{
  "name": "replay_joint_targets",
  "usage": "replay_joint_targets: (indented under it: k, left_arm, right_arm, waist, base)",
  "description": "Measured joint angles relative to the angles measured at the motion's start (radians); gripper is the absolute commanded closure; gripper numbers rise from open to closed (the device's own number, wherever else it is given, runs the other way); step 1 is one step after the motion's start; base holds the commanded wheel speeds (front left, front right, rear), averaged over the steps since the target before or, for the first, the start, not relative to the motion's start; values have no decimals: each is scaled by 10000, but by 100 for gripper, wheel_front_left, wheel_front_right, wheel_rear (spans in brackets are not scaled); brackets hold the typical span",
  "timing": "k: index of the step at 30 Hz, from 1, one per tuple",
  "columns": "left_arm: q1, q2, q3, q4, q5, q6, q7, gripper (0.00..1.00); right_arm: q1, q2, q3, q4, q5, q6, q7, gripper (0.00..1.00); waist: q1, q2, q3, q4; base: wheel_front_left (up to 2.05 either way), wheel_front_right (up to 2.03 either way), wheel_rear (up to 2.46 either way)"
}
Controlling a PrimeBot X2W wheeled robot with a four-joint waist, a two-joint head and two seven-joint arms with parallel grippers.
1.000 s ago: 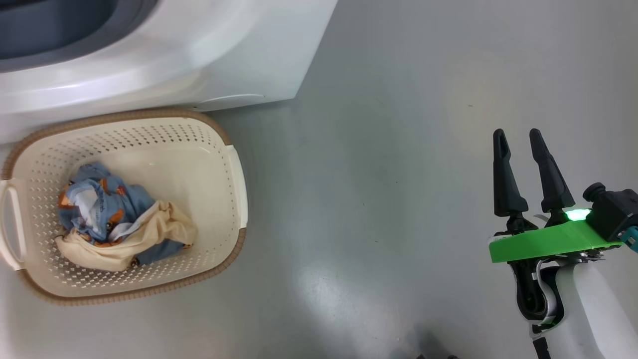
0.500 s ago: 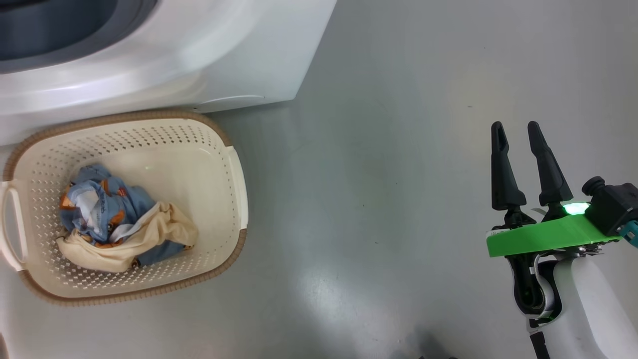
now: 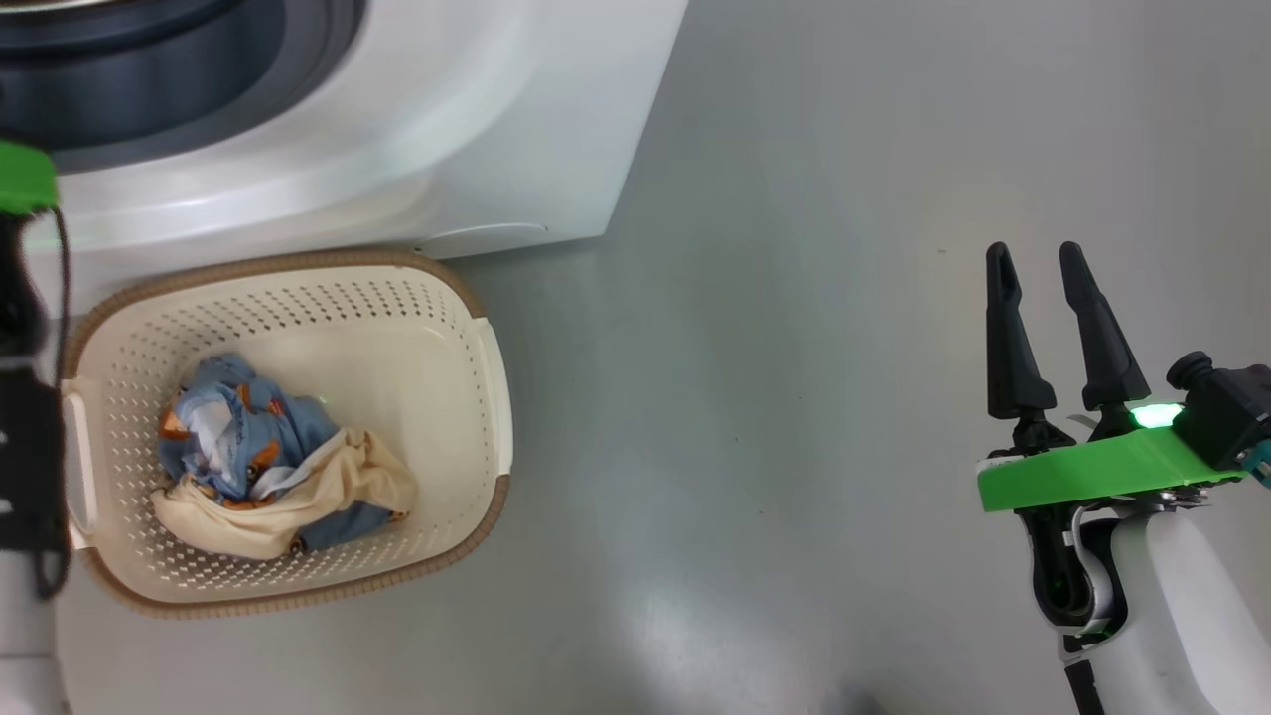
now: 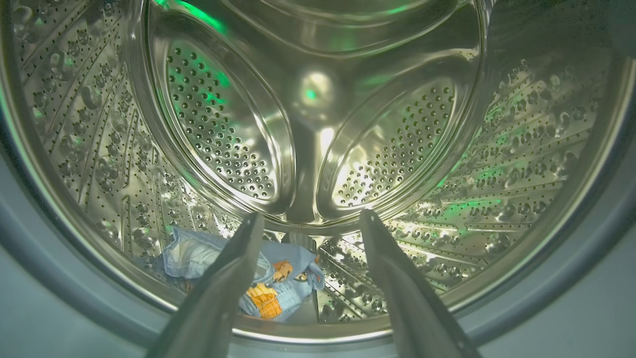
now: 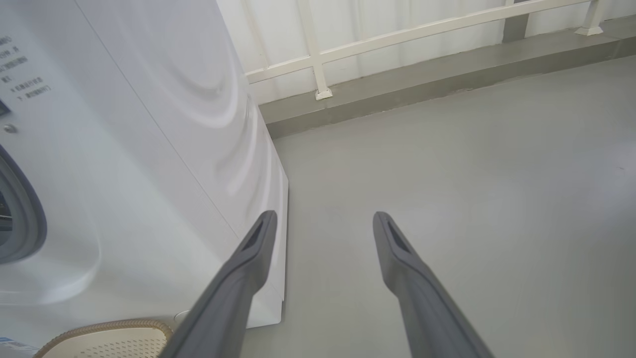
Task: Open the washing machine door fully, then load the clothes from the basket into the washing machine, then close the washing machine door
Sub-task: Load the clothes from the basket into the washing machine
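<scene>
One garment (image 4: 290, 268) lies in the drum (image 4: 318, 124); more clothes (image 3: 278, 467) wait in the basket (image 3: 298, 273), door closing last; left hand (image 4: 312, 219) and right hand (image 3: 1035, 256) spread wide, empty.

1. Head camera looks steeply down at the floor (image 3: 794, 397), with the basket (image 3: 298, 260) and washing machine (image 3: 496, 119) well left of the right gripper (image 3: 1035, 253).
2. Left wrist camera peers close along the left gripper (image 4: 312, 215) into the drum (image 4: 223, 124).
3. Right wrist camera faces low across the floor; the washing machine and basket, left of that gripper, are shared with the head view.
</scene>
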Motion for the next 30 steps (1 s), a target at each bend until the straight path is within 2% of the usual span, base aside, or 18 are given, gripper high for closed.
replay_joint_targets:
  k: [18,30]
  left_arm:
    - [3282,-612,349,-1189,805,0,0,0]
    - [5769,-1108,780,-2297,1779,0,2,0]
  right_arm:
    - [530,-449,-169,219,0,0,0,0]
    - [1276,-686,-339,362,12,0,0,0]
  waist:
    - [0,0,-1418,495]
    - [0,0,-2607,944]
  base:
    - [0,0,0]
    - [0,0,0]
